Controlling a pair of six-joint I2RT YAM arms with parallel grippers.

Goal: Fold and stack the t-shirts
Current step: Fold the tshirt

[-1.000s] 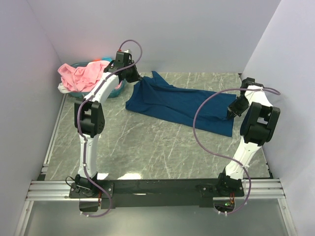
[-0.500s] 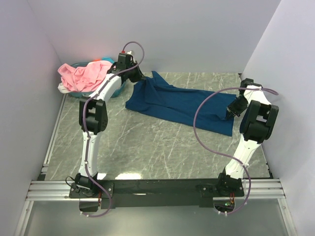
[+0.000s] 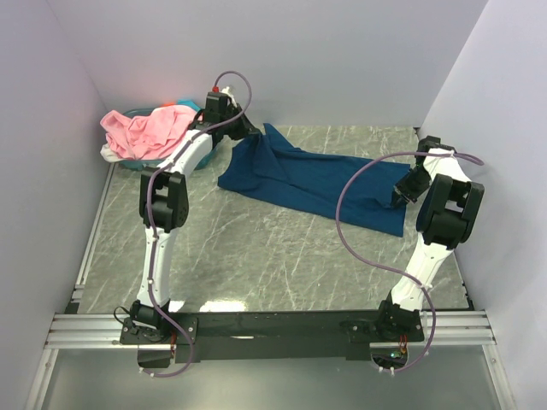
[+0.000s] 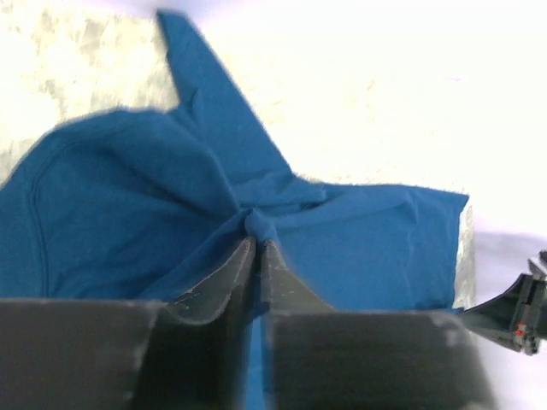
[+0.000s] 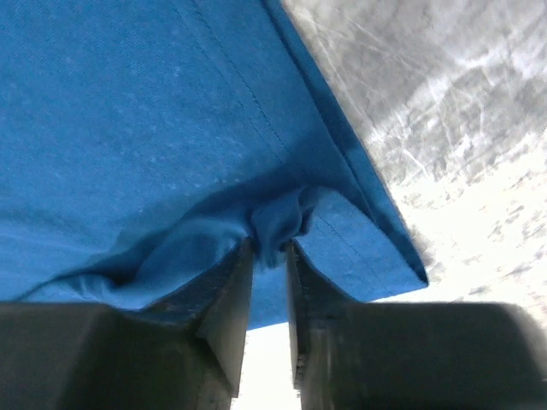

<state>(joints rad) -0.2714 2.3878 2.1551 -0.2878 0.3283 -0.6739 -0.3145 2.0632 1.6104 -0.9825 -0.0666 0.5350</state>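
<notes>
A navy blue t-shirt (image 3: 316, 184) lies spread across the marble table, its far left part bunched up. My left gripper (image 3: 248, 137) is at that bunched corner, and the left wrist view has the left gripper (image 4: 258, 241) shut on a small fold of the navy cloth (image 4: 367, 248). At the shirt's right edge is my right gripper (image 3: 400, 195). In the right wrist view the right gripper (image 5: 269, 246) holds a puckered fold near the hem of the navy shirt (image 5: 154, 128), its jaws a narrow gap apart with cloth filling the gap. A pink t-shirt (image 3: 145, 128) is heaped at the back left.
The pink shirt rests in a teal basket (image 3: 137, 111) in the back left corner, with pale cloth (image 3: 107, 154) hanging beneath it. White walls close in the table on three sides. Bare marble (image 3: 256, 248) stretches between the navy shirt and the arm bases.
My left gripper has shifted slightly right and toward the back wall with the shirt's corner. The right arm has hardly moved. The shirt's shape on the table looks the same.
</notes>
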